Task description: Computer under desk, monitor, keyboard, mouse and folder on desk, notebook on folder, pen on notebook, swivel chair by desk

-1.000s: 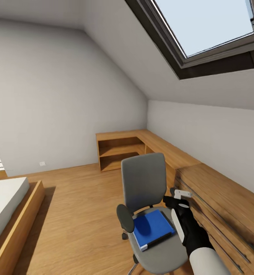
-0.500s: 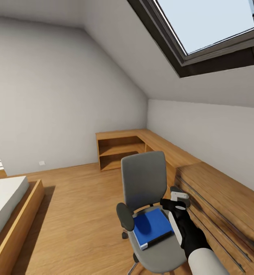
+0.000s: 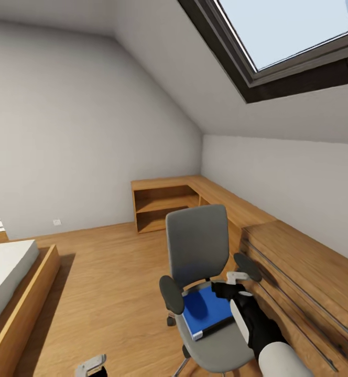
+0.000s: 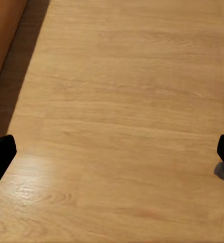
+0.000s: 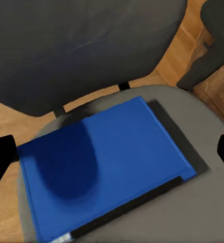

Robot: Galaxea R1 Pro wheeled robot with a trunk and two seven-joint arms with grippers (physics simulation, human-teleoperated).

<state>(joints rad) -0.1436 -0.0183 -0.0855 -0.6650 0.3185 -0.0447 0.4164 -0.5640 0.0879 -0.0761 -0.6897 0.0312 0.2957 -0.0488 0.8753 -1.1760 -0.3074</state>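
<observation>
Since the earlier head frames the right claw has advanced from the chair's right armrest to a position over the right edge of the folder, and the left claw has entered the lower left edge of the frame. The folder lies flat on the seat of the chair, lower centre of the head view; in the right wrist view the folder fills the centre, with the chair back across the top. The right claw is open wide: its two dark fingertips sit at the far left and far right edges of the wrist frame, and nothing is between them. The left claw is also open and empty, hanging above bare floor. Risks, as a judgement: the folder is thin and lies flush on padding, so a descent from above may press it into the cushion or slide it toward the seat edge instead of gripping it. The chair stands on casters and may roll or swivel under contact. The armrest is just beside the claw and may be struck. A dark strip shows along the folder's near edge; it is part of the folder itself. The chair base is cut off at the bottom of the head frame.
</observation>
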